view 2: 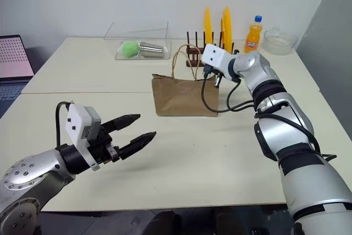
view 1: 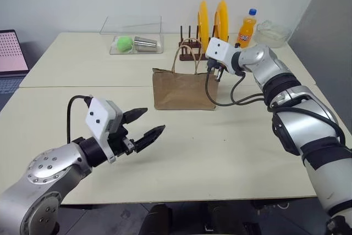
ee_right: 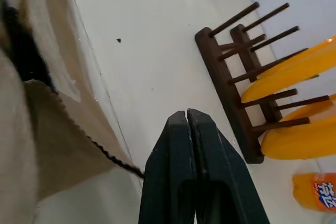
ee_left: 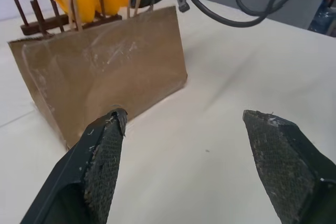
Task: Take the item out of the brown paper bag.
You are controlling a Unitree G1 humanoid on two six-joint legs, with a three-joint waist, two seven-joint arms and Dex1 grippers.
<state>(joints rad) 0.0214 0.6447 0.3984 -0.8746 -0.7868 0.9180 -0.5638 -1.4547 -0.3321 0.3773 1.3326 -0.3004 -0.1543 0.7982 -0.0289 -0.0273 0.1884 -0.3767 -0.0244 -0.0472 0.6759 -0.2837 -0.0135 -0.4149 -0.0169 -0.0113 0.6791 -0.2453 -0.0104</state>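
Hovering right end effector (ee_right: 187, 116), closed and empty, beside brown paper bag (view 1: 183, 88); left end effector (view 1: 144, 124) spread; extraction pending.

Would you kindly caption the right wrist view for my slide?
Shut right gripper above the table, between the bag and the plate rack.

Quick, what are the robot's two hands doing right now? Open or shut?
Left gripper: open, holding nothing, short of the brown paper bag.
Right gripper: shut, holding nothing, at the bag's top edge.
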